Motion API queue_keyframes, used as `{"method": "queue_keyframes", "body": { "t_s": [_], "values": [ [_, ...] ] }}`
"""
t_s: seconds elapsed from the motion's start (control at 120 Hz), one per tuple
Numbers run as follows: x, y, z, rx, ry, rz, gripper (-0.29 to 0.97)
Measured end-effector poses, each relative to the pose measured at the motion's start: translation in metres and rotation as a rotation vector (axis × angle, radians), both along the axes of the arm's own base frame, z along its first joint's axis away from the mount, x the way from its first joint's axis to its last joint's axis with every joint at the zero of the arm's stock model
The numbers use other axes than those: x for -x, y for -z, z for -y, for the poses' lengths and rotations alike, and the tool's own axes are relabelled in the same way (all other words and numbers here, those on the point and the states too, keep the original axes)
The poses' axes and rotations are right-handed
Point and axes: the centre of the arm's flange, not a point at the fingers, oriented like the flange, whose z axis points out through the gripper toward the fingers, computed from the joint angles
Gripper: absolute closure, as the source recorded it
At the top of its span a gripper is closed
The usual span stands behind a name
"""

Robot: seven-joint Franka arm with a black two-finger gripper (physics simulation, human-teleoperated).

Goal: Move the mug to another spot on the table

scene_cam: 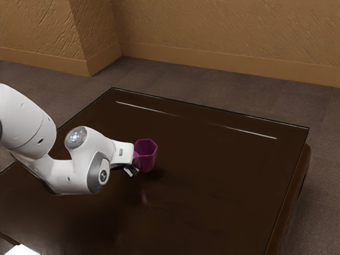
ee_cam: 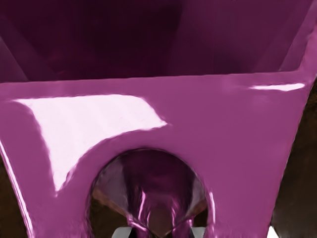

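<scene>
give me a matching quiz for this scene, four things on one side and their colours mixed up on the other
Things:
1. mug
2. table
3. arm
4. wall

Colours:
a. white
b. tan
c. magenta
d. dark brown

Pairs: 1-c, 2-d, 3-a, 4-b

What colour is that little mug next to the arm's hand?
The mug is a glossy magenta-purple, seen best in the wrist view.
</scene>
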Motion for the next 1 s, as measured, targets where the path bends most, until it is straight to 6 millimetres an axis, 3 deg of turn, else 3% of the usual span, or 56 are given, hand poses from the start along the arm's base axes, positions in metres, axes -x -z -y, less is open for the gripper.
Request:
{"method": "queue_keyframes", "body": {
  "t_s": [0.125,0.225,0.483,0.533,0.667,0.75,0.825,1.0],
  "values": [
    [0.000,0.000,-0.001,0.003,-0.003,-0.003,0.38],
    [0.002,-0.002,-0.003,0.021,-0.026,-0.018,0.24],
    [0.026,0.002,-0.011,0.217,-0.145,-0.275,0.07],
    [0.028,-0.008,-0.010,0.249,-0.133,-0.326,0.06],
    [0.037,-0.069,0.005,0.231,-0.024,-0.396,0.03],
    [0.044,-0.119,0.012,0.184,0.030,-0.412,0.02],
    [0.015,-0.201,0.017,0.129,0.065,-0.372,0.01],
    [-0.041,-0.339,0.009,0.066,-0.009,-0.349,0.01]
  ]
}}
